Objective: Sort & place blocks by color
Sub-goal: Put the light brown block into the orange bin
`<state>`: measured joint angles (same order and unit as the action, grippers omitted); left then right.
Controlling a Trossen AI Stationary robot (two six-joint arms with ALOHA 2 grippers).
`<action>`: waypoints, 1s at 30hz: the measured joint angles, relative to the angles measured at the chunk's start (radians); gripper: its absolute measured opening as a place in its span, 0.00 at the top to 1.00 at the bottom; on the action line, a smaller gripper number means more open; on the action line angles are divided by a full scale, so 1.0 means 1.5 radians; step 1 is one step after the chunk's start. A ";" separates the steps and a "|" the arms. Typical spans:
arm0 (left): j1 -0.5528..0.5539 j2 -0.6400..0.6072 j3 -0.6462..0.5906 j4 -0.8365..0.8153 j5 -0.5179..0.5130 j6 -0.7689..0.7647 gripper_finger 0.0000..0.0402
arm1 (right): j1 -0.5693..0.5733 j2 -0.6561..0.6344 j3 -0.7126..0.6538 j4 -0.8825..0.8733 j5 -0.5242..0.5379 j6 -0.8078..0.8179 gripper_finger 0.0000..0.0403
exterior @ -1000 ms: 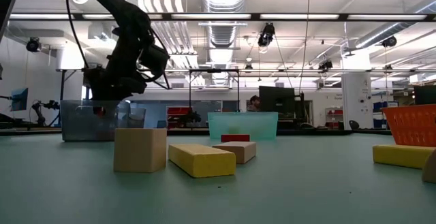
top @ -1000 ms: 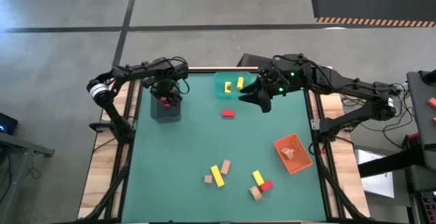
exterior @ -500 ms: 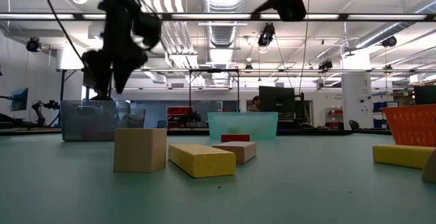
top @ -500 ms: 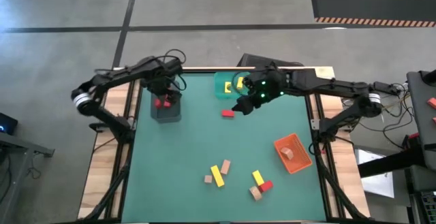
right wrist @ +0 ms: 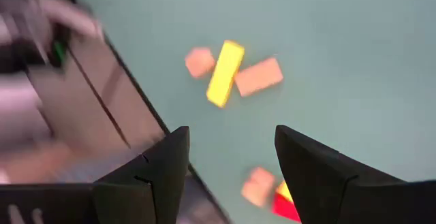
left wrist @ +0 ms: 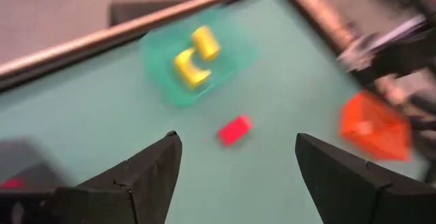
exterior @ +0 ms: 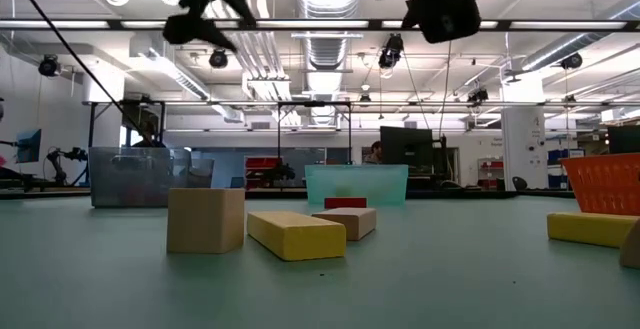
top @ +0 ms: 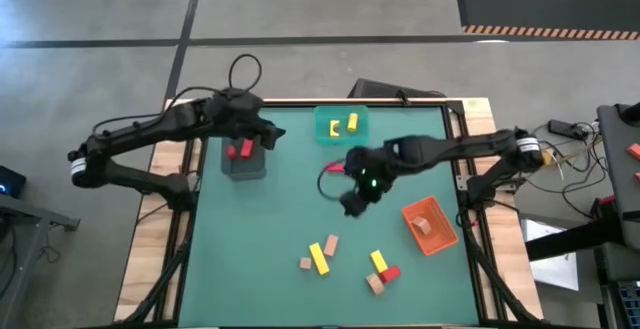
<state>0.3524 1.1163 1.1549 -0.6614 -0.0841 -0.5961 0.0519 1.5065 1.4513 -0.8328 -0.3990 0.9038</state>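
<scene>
My left gripper (top: 270, 137) (left wrist: 236, 141) hangs open and empty just right of the grey bin (top: 243, 159), which holds a red block (top: 238, 150). My right gripper (top: 352, 204) (right wrist: 231, 130) is open and empty above the table's middle. One red block (top: 335, 167) (left wrist: 235, 130) lies flat on the mat between the two grippers. The teal bin (top: 340, 126) holds two yellow blocks (left wrist: 194, 54). Near the front edge lie tan, yellow and red blocks: a yellow bar (top: 320, 257) (right wrist: 225, 73), tan pieces (top: 331, 242) (top: 305, 263), and a yellow-red-tan cluster (top: 383, 269).
The orange bin (top: 430, 224) with a tan block inside stands at the right side. Grey and teal bins stand along the far edge. Bare mat lies on the left and in the middle. In the low view both arms are high above the blocks (exterior: 205, 220).
My left gripper has risen from over the grey bin and shifted a little right; a red block stays in the bin. My right gripper has travelled from beside the teal bin toward the near edge, past the lone red block, to above the table's middle.
</scene>
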 joint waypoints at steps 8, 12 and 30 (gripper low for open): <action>-0.092 -0.037 0.000 0.126 0.000 -0.001 0.32 | 0.080 0.067 0.000 0.002 0.016 -0.389 0.48; -0.152 -0.047 0.000 0.174 0.001 -0.001 0.32 | 0.092 0.118 0.016 0.002 0.068 -0.543 0.48; -0.240 -0.047 0.001 0.244 0.001 -0.001 0.32 | 0.114 0.352 0.155 -0.027 0.215 -0.945 0.48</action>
<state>-0.0071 1.0462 1.1557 -0.2958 -0.0827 -0.5976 0.2226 2.0344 1.6834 -0.8731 -0.0758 -0.5143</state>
